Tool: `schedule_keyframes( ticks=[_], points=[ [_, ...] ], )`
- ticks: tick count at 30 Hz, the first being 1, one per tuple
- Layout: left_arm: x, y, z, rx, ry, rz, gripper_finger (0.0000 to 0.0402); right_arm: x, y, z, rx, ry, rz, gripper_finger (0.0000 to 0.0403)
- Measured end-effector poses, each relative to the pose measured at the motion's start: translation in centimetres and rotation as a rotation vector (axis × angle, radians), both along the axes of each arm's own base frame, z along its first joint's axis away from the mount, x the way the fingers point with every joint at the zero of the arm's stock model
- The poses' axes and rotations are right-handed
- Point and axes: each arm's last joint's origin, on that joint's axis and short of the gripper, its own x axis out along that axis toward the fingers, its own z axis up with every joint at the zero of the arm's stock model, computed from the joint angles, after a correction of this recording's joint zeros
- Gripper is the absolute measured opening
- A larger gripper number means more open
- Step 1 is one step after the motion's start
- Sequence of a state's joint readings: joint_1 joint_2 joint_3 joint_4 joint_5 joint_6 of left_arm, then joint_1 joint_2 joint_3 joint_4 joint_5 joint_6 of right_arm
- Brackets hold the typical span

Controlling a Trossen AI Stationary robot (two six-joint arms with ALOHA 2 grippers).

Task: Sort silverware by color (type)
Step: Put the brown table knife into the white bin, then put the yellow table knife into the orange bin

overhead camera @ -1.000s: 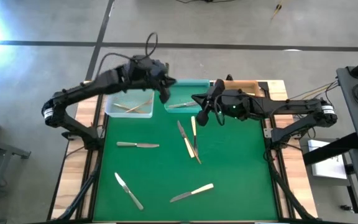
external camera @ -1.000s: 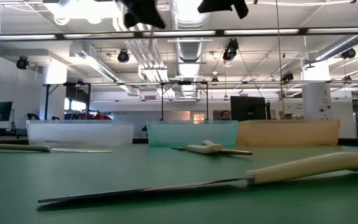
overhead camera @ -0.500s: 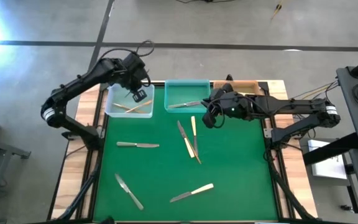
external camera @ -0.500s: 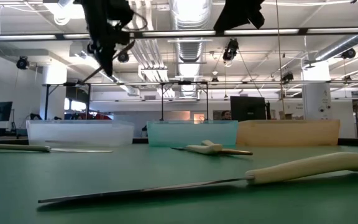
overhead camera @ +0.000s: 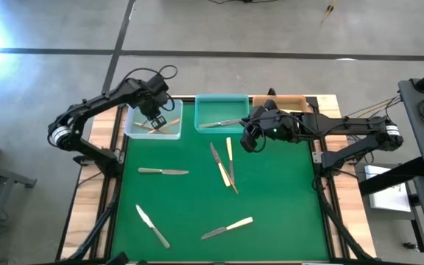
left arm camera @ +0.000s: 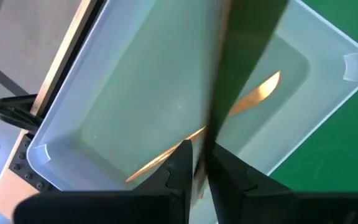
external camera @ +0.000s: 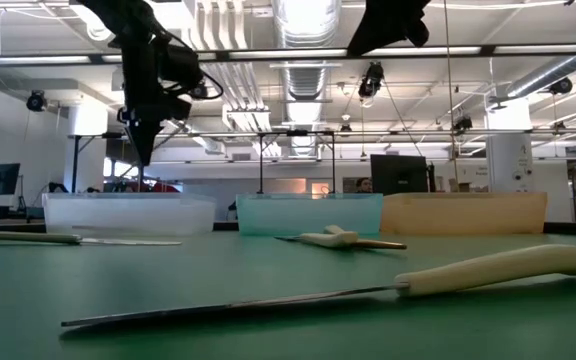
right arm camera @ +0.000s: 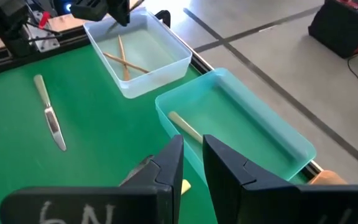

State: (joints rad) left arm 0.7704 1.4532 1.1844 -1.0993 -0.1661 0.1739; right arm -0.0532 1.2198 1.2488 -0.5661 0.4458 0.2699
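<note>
A green mat (overhead camera: 271, 199) covers the table, with three bins along its far edge: a clear bin (overhead camera: 132, 129) on the left, a teal bin (overhead camera: 219, 103) in the middle and an amber bin (overhead camera: 289, 101) on the right.

The left gripper (overhead camera: 158, 116) hangs over the clear bin. In the left wrist view its fingers (left arm camera: 180, 168) are nearly closed, pinching a thin gold utensil (left arm camera: 219, 74) that stands up between them. Below it, in the clear bin, two gold utensils (right arm camera: 124, 57) lie crossed.

The right gripper (overhead camera: 246, 141) hovers over the mat just in front of the teal bin. In the right wrist view its fingers (right arm camera: 169, 165) sit close together with a narrow gap and nothing between them. A cream-handled knife (overhead camera: 219, 124) lies inside the teal bin.

The remaining silverware is spread on the mat. A small cluster (overhead camera: 224, 165) of three pieces, silver, cream and gold, lies near the middle. A silver knife (overhead camera: 163, 171) lies to the left of the cluster. Another silver knife (overhead camera: 152, 225) lies near the front left. A second cream-handled knife (overhead camera: 227, 227) lies near the front centre, closest to the low camera.
</note>
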Motion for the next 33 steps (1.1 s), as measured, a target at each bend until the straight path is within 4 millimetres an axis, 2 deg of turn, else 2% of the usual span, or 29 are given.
schedule_keyframes(
  ticks=[5, 10, 15, 20, 26, 33],
  points=[
    [0.1, 0.1, 0.4, 0.0, -0.021, 0.012, 0.0038, -0.2, 0.0, -0.3, 0.025, 0.023, -0.011, 0.0052],
    [1.1, 0.1, 2.8, -0.059, -0.195, -0.035, 0.0045, -0.6, 0.1, -1.6, 0.135, 0.086, -0.074, 0.0052],
    [2.6, -0.7, 6.5, -0.223, -0.499, -0.169, 0.0047, 0.7, 0.1, -4.9, 0.266, 0.139, -0.169, 0.0054],
    [3.9, -2.7, 9.8, -0.39, -0.74, -0.352, 0.0047, 2.9, 0.0, -9.0, 0.328, 0.233, -0.251, 0.0072],
    [5.4, -5.6, 12.1, -0.405, -0.788, -0.535, 0.0047, 5.4, -0.3, -12.0, 0.373, 0.311, -0.298, 0.0118],
    [6.3, -8.5, 12.8, -0.438, -0.775, -0.649, 0.0047, 7.0, -0.7, -16.5, 0.505, 0.338, -0.505, 0.0168]
  ],
)
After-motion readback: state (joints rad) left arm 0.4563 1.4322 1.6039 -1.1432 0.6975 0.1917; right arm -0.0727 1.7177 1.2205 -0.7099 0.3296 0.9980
